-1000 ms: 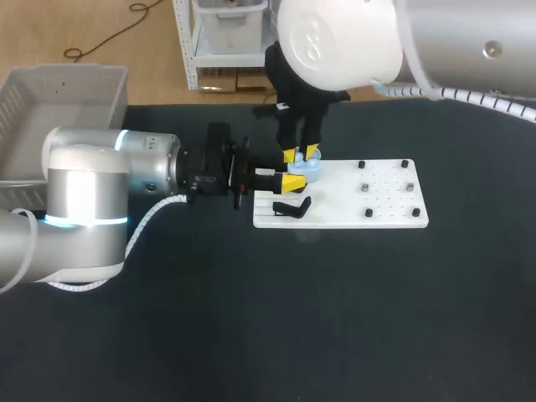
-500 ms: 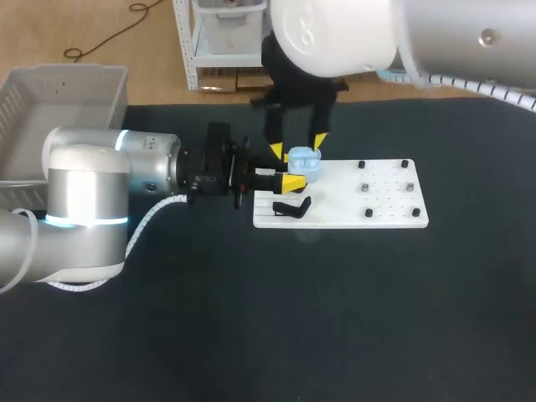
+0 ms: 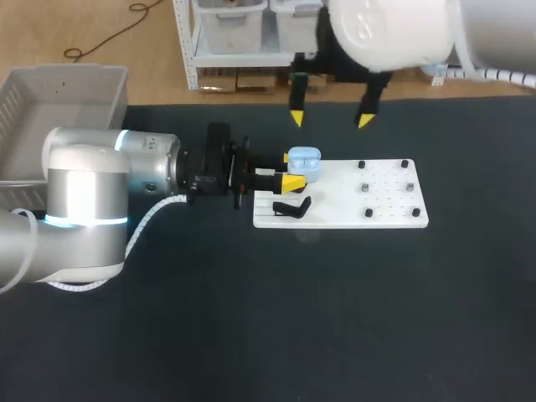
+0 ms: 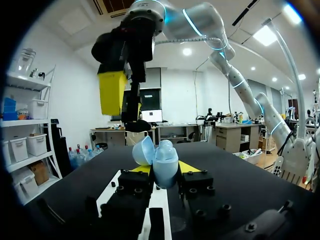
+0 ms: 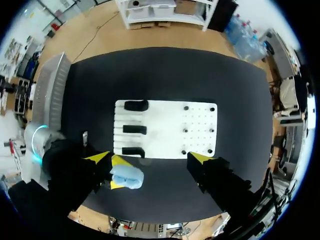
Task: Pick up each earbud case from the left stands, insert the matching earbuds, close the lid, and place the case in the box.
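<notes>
A dark, matte table [image 3: 268,318] is being shown from above, with a white board [image 3: 381,213] lying flat toward its far side. A pale blue earbud case [image 3: 303,162], smooth and rounded like an egg, is being pinched between the two yellow-tipped fingers of the left gripper [image 3: 293,169] just over the board's left end. In the left wrist view the case [image 4: 164,165] is being shown upright between the fingers of that gripper [image 4: 164,169], its lid seemingly swung open to one side. The right gripper [image 3: 331,119] is being held high above the board's far edge, its fingers spread wide with nothing between them; from its own wrist view the gripper [image 5: 150,159] is being seen straddling the board [image 5: 165,117] from far overhead, the case [image 5: 126,176] just off the board's edge. A black stand [image 3: 291,207] is being carried on the board's left end, and small dark pegs [image 3: 366,188] are dotting its right half. A grey box [image 3: 50,84] is sitting well apart from the board, off its left end, at the table's far corner.
</notes>
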Available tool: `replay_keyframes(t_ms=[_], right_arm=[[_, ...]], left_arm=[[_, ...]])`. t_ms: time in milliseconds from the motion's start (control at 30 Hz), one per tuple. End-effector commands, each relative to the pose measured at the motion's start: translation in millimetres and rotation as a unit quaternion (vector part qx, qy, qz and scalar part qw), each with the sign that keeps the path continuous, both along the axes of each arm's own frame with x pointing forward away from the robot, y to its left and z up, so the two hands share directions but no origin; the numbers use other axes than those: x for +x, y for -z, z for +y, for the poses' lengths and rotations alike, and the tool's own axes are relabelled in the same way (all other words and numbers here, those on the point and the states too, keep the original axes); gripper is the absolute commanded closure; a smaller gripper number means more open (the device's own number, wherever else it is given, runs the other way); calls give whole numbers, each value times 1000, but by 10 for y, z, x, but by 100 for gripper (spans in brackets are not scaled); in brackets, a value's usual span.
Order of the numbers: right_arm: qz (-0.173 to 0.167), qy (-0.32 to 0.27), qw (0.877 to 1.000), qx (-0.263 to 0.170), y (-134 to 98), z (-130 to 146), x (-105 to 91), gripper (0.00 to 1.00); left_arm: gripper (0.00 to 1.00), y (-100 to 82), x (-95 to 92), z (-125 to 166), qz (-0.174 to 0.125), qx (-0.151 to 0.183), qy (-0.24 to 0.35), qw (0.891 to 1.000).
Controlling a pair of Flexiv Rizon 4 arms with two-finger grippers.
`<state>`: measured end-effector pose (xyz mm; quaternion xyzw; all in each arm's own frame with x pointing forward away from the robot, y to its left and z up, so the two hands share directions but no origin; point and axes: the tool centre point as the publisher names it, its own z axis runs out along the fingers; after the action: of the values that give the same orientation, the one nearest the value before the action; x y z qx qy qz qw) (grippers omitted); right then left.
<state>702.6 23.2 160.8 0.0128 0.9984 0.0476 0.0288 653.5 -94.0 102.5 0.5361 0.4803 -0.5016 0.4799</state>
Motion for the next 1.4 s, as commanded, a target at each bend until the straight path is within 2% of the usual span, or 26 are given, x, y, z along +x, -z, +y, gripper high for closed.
replay_keyframes(t_ms=[33,200,400,733,967,1033,1100,1300,1400], right_arm=[[-26,16,999,-12,123,2,0,0],[-1,21,1000,-14,281,-45,40,0],[21,19,999,-18,398,-78,-32,0],[50,5,999,-15,383,-74,-285,0],[59,0,998,-13,363,-69,-394,0],[33,10,999,-18,328,-102,-379,0],[-7,22,1000,-7,224,-165,-383,0],[-100,37,994,7,-92,-393,-439,0],[-134,42,990,-6,-167,-471,-505,0]], left_arm=[[100,-2,-7,2,0,0,-1,1000],[100,-2,-7,2,0,0,-1,1000],[100,-2,-7,2,0,0,-1,1000],[100,-2,-7,2,0,0,-1,1000],[100,-2,-7,2,0,0,-1,1000],[100,-2,-7,2,0,0,-1,1000],[100,-2,-7,2,0,0,-1,1000],[100,-2,-7,2,0,0,-1,1000],[100,-73,-18,38,5,21,-5,1000]])
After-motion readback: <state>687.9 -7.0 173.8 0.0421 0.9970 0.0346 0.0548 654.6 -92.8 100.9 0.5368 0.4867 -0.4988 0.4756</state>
